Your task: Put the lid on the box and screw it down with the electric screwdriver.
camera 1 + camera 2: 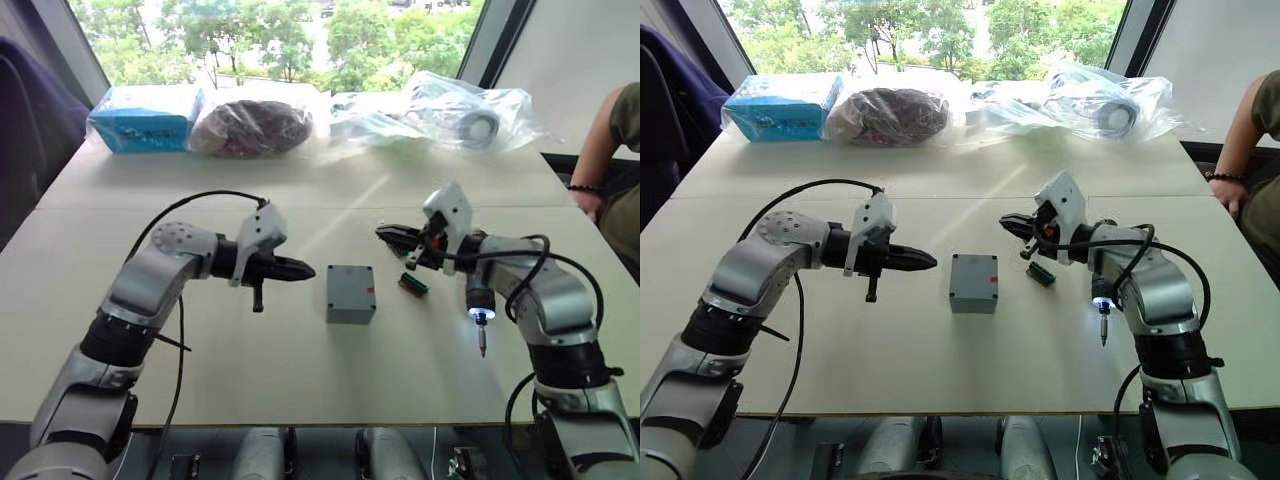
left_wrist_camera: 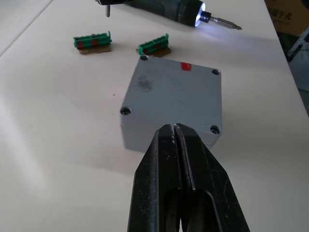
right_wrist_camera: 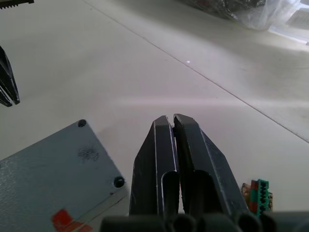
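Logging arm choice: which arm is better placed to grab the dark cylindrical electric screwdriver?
Right, likely: the dark cylindrical electric screwdriver lies by its wrist; left gripper sits left of the grey square box.

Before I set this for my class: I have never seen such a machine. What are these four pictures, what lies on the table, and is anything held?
It is a humanoid robot with two arms. Two pictures come from cameras in its head, looking down over the arms. The other two come from a camera on each wrist. The left gripper and right gripper are both shut on nothing. Between them on the table stands the grey box, its lid seemingly on. Small green parts lie nearby. The lit electric screwdriver lies on the table by the right wrist.
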{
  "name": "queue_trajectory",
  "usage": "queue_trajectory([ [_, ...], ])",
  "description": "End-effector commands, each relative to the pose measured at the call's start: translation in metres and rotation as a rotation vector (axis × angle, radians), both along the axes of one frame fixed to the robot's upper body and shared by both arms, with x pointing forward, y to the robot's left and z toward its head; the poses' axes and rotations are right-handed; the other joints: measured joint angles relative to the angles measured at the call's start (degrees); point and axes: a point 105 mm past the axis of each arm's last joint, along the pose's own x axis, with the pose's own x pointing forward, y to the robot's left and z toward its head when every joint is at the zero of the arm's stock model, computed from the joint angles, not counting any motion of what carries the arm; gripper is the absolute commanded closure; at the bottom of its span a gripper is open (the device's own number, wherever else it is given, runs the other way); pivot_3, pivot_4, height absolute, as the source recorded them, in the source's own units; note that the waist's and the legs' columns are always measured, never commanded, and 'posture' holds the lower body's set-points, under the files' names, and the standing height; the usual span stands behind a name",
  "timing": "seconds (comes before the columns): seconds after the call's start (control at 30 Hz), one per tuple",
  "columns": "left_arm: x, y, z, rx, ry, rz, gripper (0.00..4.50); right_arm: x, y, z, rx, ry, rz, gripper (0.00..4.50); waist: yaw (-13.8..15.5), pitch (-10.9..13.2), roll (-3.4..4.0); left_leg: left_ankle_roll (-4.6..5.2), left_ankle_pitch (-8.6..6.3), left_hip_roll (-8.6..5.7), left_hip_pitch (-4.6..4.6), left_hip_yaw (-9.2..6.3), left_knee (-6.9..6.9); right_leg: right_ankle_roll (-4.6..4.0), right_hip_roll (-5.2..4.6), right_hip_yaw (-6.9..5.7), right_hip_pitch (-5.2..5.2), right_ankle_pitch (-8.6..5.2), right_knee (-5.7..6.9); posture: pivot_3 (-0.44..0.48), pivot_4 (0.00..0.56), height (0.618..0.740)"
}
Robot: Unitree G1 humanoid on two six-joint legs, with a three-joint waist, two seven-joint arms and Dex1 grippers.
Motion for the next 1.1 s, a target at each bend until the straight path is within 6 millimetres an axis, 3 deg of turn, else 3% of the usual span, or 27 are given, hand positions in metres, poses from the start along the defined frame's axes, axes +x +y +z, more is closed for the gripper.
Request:
queue_trajectory([
  [0.03, -0.001, -0.004, 0.007, 0.005, -0.04, -0.028, 4.5, -0.012, 0.009, 0.007, 0.02, -0.026, 0.022, 4.47, -0.1, 0.0, 0.0, 0.09, -0.05, 0.0, 0.0, 0.0, 0.0, 0.0, 0.0, 0.0, 0.0, 0.0, 0.01, 0.0, 0.15, 0.74],
  [0.27, 0.004, -0.006, 0.005, 0.011, -0.042, -0.028, 4.5, -0.019, 0.011, -0.009, -0.018, 0.015, 0.029, 4.47, -0.1, 0.0, 0.0, 0.09, -0.05, 0.0, 0.0, -0.01, 0.0, 0.0, 0.03, 0.0, -0.01, 0.0, 0.0, 0.0, 0.15, 0.74],
  [1.1, 0.006, -0.005, 0.003, -0.004, -0.05, -0.005, 4.5, -0.009, 0.006, -0.03, -0.058, 0.047, 0.007, 4.47, -0.1, 0.0, 0.0, 0.1, -0.06, 0.0, 0.01, -0.01, 0.0, 0.0, 0.03, 0.0, -0.01, 0.0, 0.0, 0.0, 0.15, 0.74],
])
